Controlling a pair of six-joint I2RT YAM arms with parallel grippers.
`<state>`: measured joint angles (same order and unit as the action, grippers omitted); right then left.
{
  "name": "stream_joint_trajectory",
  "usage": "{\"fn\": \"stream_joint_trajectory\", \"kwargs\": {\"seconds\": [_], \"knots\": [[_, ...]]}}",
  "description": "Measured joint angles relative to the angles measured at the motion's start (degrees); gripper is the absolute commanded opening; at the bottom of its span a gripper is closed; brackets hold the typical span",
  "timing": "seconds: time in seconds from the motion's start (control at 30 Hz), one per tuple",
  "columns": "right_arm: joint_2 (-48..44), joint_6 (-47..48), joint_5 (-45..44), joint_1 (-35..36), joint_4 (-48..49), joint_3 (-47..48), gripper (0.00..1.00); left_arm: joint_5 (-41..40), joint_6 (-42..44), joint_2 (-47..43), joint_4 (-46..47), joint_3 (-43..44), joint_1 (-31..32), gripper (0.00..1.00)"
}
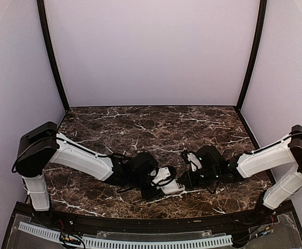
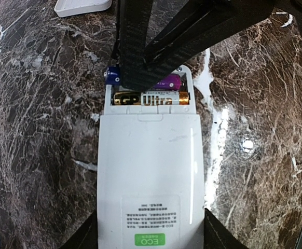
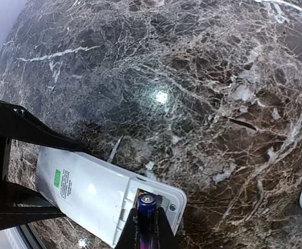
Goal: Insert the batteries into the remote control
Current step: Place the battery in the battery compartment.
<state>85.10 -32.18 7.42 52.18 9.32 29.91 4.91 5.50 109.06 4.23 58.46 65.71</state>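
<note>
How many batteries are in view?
2. A gold-and-black cylindrical battery sits inside the white plastic remote control; a slim bluish-purple battery lies beside it, pinched by the right gripper.

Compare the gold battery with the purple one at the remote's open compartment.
The gold-and-black battery lies seated in the remote control's open compartment; the purple battery is clamped by the right gripper, not yet seated. The gold-and-black battery sits square in its slot; the purple battery's blue end is over the compartment. Both are slim cylinders at the same compartment.
</note>
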Motion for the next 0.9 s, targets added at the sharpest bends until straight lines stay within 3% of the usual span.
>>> {"fn": "stream_joint_trajectory", "kwargs": {"seconds": [0.2, 0.47, 0.9], "knots": [[0.00, -1.62, -0.63, 0.83, -2.62, 1.18, 0.01, -0.48, -0.09, 0.09, -0.74, 0.44, -0.39, 0.00], [0.55, -4.15, -2.23, 1.95, -5.51, 2.45, 0.13, -0.46, -0.07, 0.09, -0.83, 0.46, -0.52, 0.00], [-0.39, -2.21, -2.10, 2.82, -16.22, 7.54, 0.25, 0.72, -0.07, 0.09, -0.85, 0.46, -0.72, 0.00]]}}
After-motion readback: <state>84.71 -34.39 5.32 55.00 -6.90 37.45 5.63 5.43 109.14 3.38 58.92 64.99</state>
